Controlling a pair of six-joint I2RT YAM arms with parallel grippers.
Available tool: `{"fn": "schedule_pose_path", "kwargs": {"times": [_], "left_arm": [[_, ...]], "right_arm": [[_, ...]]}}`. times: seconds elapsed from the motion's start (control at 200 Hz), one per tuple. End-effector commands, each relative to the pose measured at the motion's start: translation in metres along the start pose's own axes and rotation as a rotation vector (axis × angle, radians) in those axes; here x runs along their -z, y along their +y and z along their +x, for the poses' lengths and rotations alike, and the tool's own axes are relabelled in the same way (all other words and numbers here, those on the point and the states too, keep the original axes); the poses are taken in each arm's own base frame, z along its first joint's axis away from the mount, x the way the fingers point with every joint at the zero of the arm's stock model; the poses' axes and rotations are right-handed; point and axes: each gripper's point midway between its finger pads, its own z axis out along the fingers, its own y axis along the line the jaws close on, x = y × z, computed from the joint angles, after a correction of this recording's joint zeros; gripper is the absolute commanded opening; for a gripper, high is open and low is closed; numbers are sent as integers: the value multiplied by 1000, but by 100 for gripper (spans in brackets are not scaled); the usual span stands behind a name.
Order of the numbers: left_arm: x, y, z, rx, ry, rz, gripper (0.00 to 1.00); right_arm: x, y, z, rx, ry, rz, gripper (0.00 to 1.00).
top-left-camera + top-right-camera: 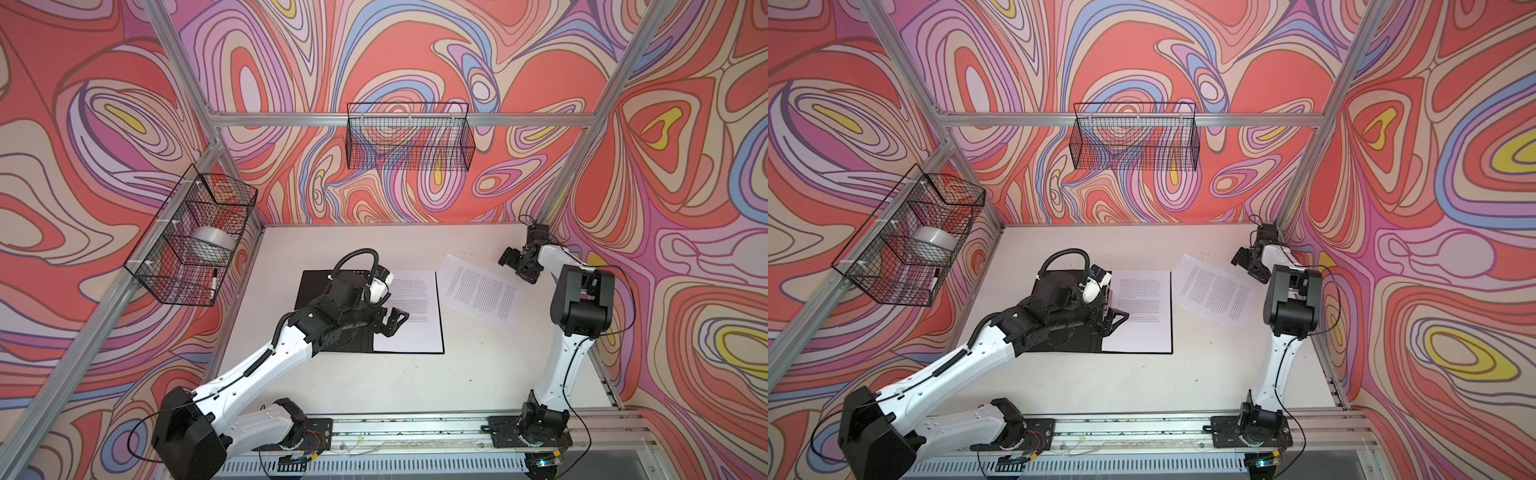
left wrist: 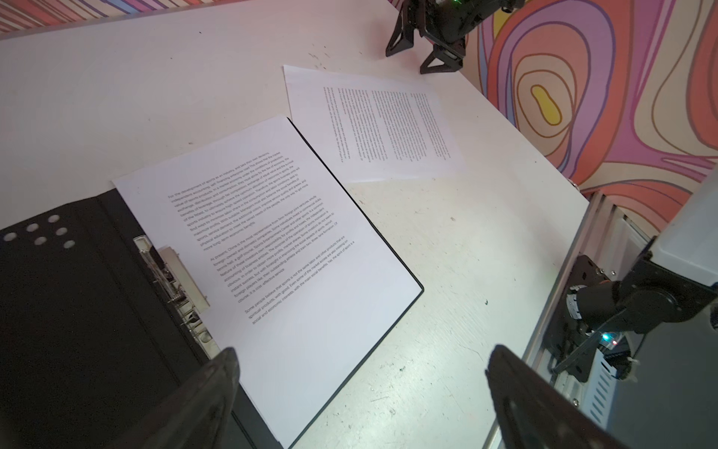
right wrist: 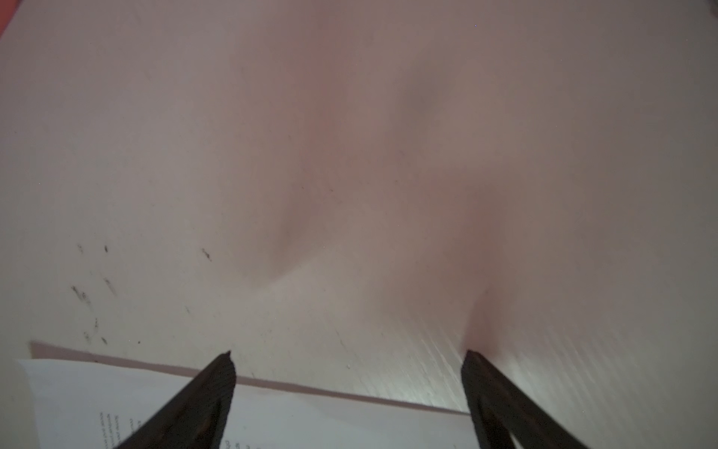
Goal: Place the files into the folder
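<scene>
The folder (image 2: 77,330) lies open with one sheet (image 1: 415,299) inside. The loose sheet (image 1: 478,291) lies to its right, beside the spread, empty right gripper (image 1: 515,266), likely next. The left gripper (image 1: 395,322) is also spread and empty.

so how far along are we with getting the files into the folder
Done: one printed sheet lies flat on the right inside face of the open folder.
In hand: nothing is gripped. The left gripper hangs open over that sheet; the right gripper is open by the far edge of a second sheet.
Left: that second sheet lies on the table outside the folder.
</scene>
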Motion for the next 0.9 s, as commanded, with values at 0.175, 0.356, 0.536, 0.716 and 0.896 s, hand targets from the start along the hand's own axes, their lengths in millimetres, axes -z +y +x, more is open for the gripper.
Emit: {"fn": "schedule_pose_path", "kwargs": {"times": [0.175,0.356,0.536,0.716,0.896], "left_arm": [[-5,-12,1,4,48,81,100],[-11,-14,1,40,64,102,100],[-22,-15,4,110,90,117,100],[-40,-29,12,112,165,123,100],[-71,-54,13,115,220,179,100]], "right_arm": [[-4,-28,76,-66,200,57,93],[18,-32,123,-113,244,0,93],[40,-39,172,-162,286,-50,92],[75,-23,215,-250,296,-227,92],[91,-17,217,-257,232,-302,94]]}}
